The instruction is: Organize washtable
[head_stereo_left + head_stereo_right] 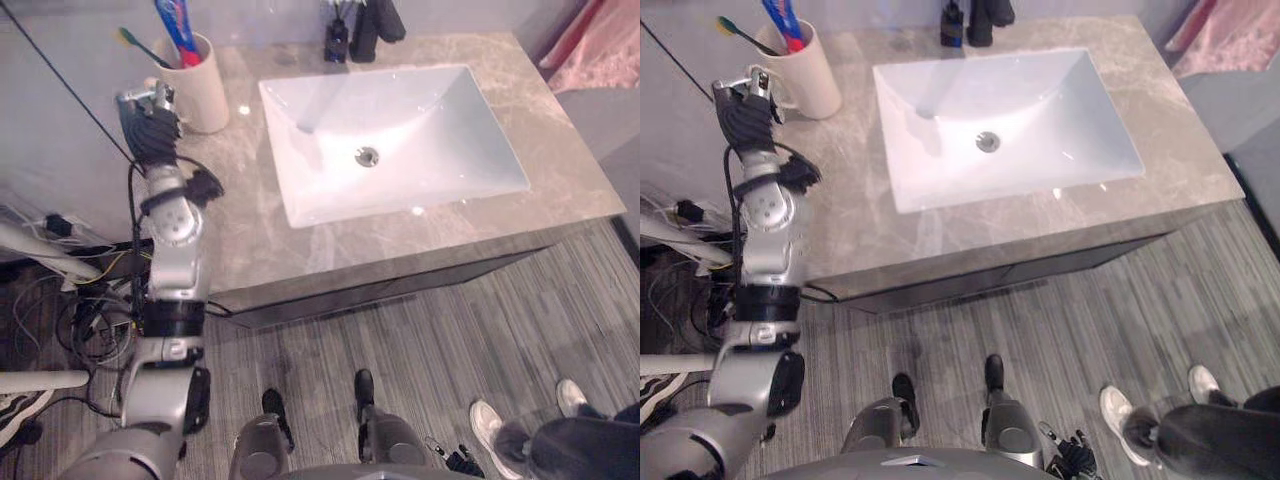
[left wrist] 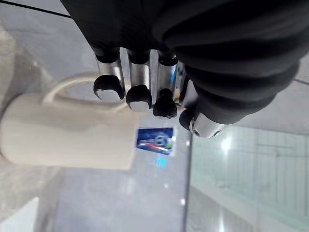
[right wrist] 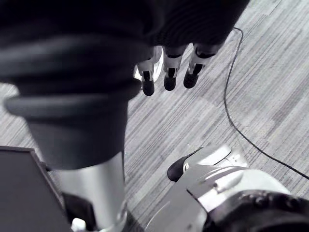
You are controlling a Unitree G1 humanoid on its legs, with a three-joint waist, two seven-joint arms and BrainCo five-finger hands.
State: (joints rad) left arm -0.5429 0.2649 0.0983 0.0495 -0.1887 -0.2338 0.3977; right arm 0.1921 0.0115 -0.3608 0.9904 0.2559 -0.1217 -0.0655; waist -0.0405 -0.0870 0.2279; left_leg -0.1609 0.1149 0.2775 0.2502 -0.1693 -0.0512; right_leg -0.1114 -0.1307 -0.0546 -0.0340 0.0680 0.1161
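Note:
A cream mug [image 1: 200, 85] stands at the back left corner of the marble washtable [image 1: 250, 230]. It holds a red and blue toothpaste tube [image 1: 178, 30] and a green-headed toothbrush [image 1: 135, 42]. My left hand [image 1: 150, 110] hovers just left of the mug at the counter's left edge. In the left wrist view its fingers [image 2: 139, 96] are curled with the thumb close by, nothing clearly between them, and the mug [image 2: 67, 130] lies just past them. My right hand [image 3: 169, 72] hangs low over the floor with its fingers relaxed and holding nothing.
A white rectangular basin [image 1: 450, 160] fills the middle of the counter. A black faucet and a small dark container stand behind it by the wall. A pink cloth [image 1: 600, 50] hangs at the far right. A person's white shoes [image 1: 490, 420] are on the striped floor at the lower right.

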